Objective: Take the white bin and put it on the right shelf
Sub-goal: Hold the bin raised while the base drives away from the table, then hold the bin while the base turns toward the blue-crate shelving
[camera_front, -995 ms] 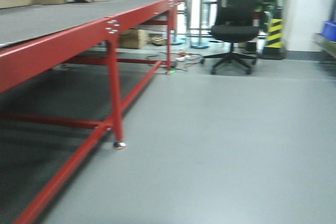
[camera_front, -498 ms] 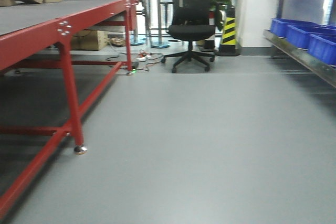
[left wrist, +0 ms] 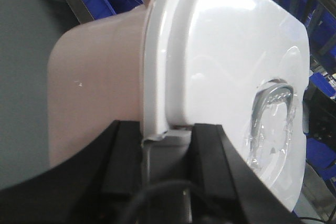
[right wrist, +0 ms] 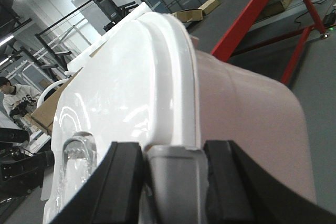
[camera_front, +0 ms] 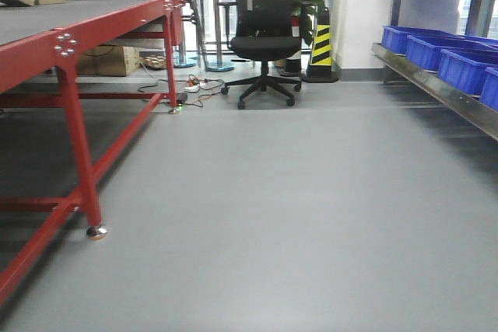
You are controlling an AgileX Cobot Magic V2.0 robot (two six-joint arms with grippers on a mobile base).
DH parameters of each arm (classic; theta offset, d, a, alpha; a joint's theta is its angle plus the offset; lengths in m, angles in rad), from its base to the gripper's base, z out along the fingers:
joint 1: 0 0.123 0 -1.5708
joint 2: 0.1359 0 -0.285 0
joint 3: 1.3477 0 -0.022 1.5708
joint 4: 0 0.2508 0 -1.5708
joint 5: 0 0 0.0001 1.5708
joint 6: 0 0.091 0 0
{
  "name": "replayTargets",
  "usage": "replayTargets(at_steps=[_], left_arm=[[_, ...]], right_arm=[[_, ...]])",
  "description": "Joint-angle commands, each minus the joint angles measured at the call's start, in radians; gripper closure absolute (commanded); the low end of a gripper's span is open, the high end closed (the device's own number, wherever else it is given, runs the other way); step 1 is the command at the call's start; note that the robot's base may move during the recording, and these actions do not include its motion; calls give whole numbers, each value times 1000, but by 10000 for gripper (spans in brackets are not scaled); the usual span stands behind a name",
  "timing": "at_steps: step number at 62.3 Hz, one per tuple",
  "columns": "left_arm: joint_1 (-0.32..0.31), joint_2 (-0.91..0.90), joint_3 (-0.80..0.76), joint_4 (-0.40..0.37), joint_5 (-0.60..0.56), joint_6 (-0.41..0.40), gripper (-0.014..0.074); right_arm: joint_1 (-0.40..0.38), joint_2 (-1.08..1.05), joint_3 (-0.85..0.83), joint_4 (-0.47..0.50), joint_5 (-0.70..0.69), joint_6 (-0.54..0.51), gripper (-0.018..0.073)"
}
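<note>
Here white bin [left wrist: 226, 51] rim clamped between left fingers [left wrist: 124, 156], likewise between right fingers [right wrist: 125, 178].

The left gripper [left wrist: 168, 127], a black two-fingered clamp, rises from the near edge of its wrist view. Its broad black fingers [left wrist: 125, 161] are closed on the rim of the white bin [left wrist: 94, 77], a large pale pinkish plastic tub with a flat white lid. One finger lies on the wall side and the other on the lid side. A thin black cable [left wrist: 157, 188] loops across the gripper's base. The right gripper [right wrist: 173, 148], of the same black build, is clamped on the opposite rim. One of its fingers [right wrist: 125, 182] is against the lid and the other against the wall, with a grey block [right wrist: 173, 182] between them.
</note>
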State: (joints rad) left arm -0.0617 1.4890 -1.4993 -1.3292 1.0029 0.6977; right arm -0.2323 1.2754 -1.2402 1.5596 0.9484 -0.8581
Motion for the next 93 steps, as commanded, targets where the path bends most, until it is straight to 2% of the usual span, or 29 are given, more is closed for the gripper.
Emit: replayTargets(at_steps=[1, 93], left_arm=[[-80, -53, -36, -145, 302, 35, 722], [-80, -53, -36, -145, 300, 35, 722]], right_arm=[[55, -39, -32, 92, 289, -15, 500], [55, -39, -32, 92, 288, -15, 500]])
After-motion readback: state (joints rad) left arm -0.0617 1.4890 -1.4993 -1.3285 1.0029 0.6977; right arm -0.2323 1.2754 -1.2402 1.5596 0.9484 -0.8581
